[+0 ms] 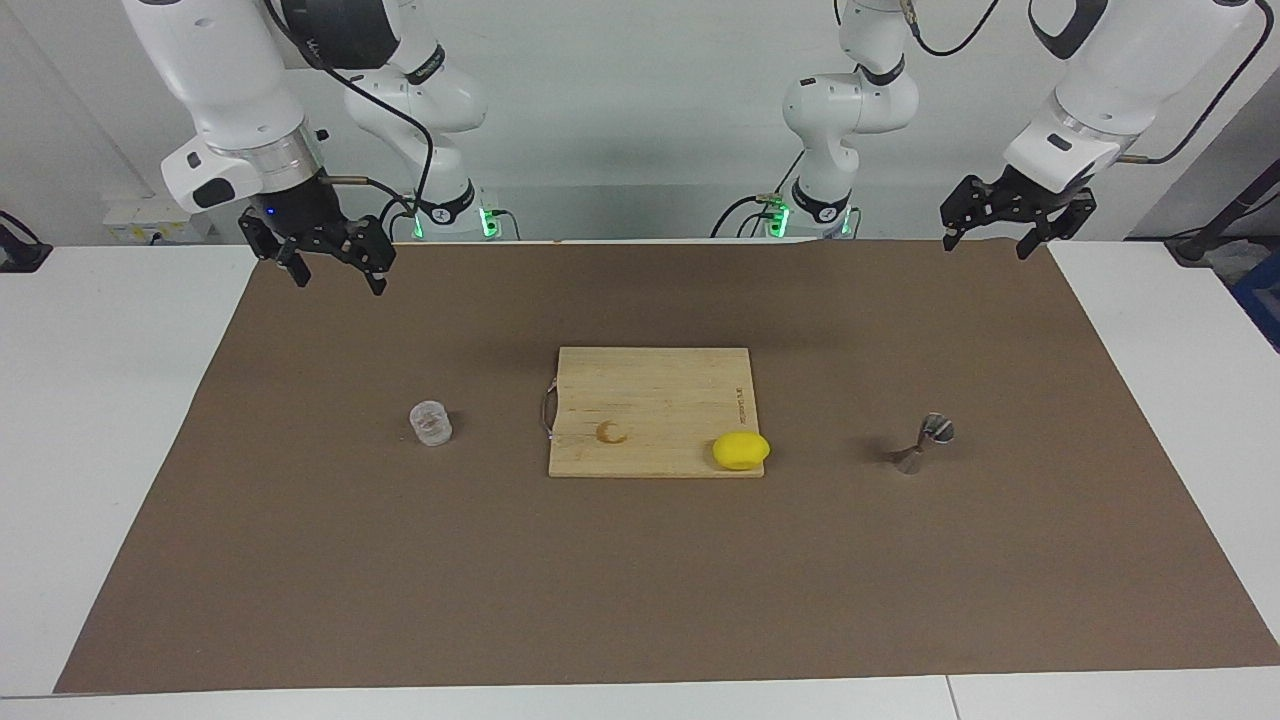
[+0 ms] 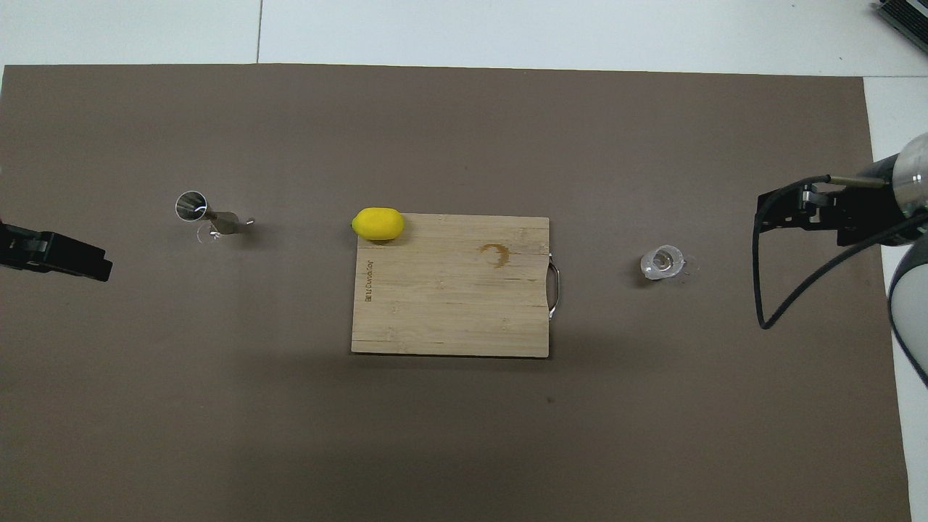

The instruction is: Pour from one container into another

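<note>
A small clear ribbed glass tumbler [image 1: 431, 423] [image 2: 662, 262] stands upright on the brown mat toward the right arm's end of the table. A silvery hourglass-shaped jigger [image 1: 924, 441] [image 2: 201, 211] stands on the mat toward the left arm's end. My right gripper [image 1: 333, 270] [image 2: 797, 210] hangs open in the air over the mat's edge by the robots, well apart from the tumbler. My left gripper [image 1: 1003, 236] [image 2: 69, 257] hangs open over the mat's corner, apart from the jigger. Neither holds anything.
A wooden cutting board [image 1: 652, 411] [image 2: 451, 284] with a metal handle lies mid-table between the two containers. A yellow lemon [image 1: 741, 450] [image 2: 378, 223] sits on the board's corner farthest from the robots, toward the jigger. White table [image 1: 100, 400] surrounds the mat.
</note>
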